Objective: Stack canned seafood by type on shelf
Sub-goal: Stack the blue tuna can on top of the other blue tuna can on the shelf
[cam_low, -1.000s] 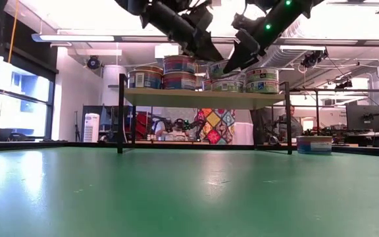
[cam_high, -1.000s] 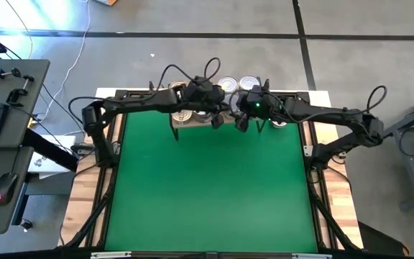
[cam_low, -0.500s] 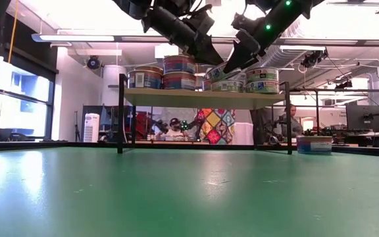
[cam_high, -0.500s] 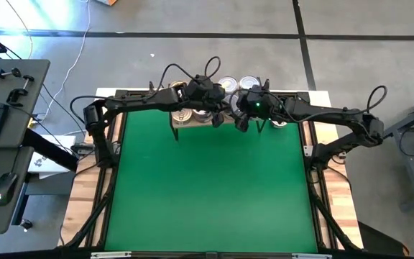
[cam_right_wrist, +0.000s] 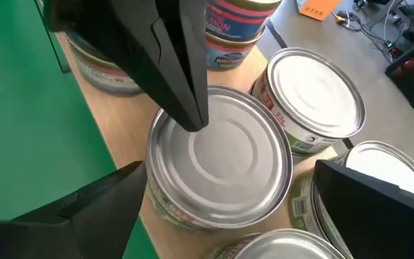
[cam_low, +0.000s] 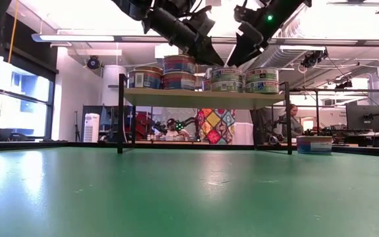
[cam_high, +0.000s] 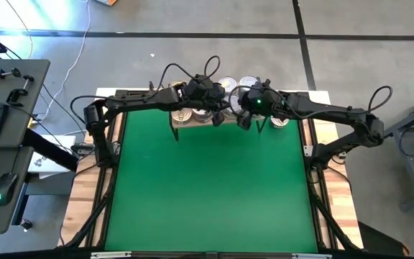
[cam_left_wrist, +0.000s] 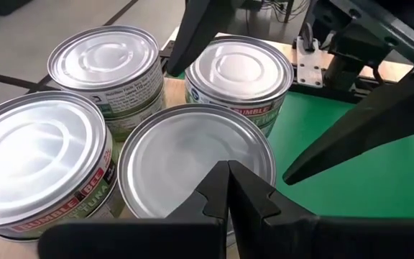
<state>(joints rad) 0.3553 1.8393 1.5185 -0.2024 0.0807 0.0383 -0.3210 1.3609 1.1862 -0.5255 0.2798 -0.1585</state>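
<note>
I see the big green table [cam_high: 207,194] first. At its far edge stands the small light-wood shelf on thin black legs [cam_low: 202,99]. On the shelf sit the round flat metal tins of seafood [cam_low: 245,79], close together, some stacked two high. Most lids I can see are plain silver.

My left end effector [cam_left_wrist: 228,188] is above the shelf. Its two dark fingers are pressed tight together with nothing between them, and the tips sit right at the lid of one silver tin [cam_left_wrist: 192,155].

My right end effector [cam_right_wrist: 228,187] is next to it, above the same tin [cam_right_wrist: 218,155]. Its fingers are spread wide on either side of the tin and hold nothing.
</note>
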